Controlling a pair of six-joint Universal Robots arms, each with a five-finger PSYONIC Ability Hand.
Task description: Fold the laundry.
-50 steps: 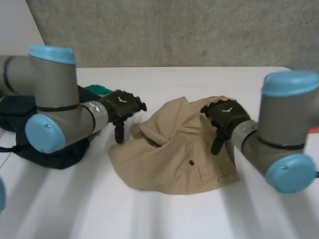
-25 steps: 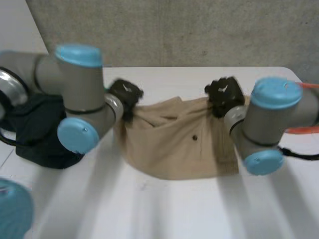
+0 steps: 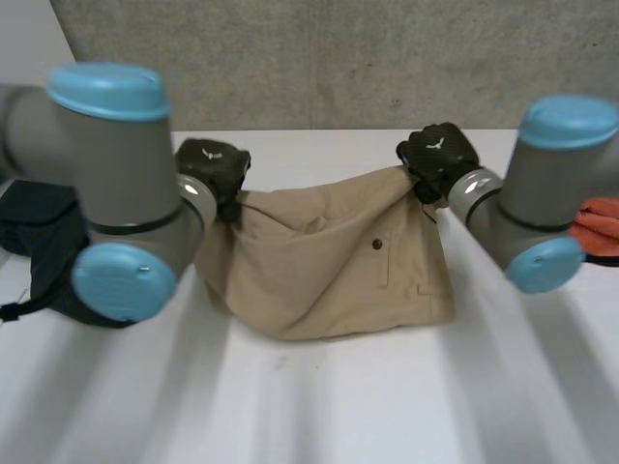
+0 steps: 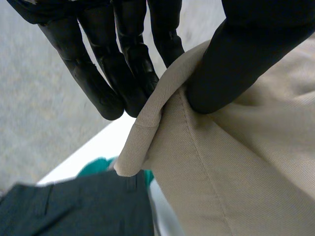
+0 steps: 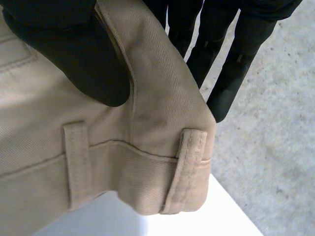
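Observation:
Tan trousers [image 3: 329, 261] with a button and pocket hang lifted between both hands, their lower part resting on the white table [image 3: 319, 406]. My left hand [image 3: 211, 169] pinches the garment's left top corner; in the left wrist view the thumb [image 4: 236, 64] presses the tan cloth [image 4: 221, 162] against the fingers [image 4: 106, 83]. My right hand [image 3: 437, 155] pinches the right top corner. There the thumb [image 5: 74, 59] clamps the waistband [image 5: 147, 147] with its belt loops against the fingers [image 5: 231, 64].
A dark garment [image 3: 48, 251] lies in a heap at the table's left, with a bit of teal cloth [image 4: 96, 167] beside it. An orange-red cloth [image 3: 598, 227] lies at the right edge. A grey concrete wall [image 3: 319, 58] stands behind the table.
Both hands closed on the trousers' top corners and raised them off the table, stretching the garment out between them. The arms moved up and apart.

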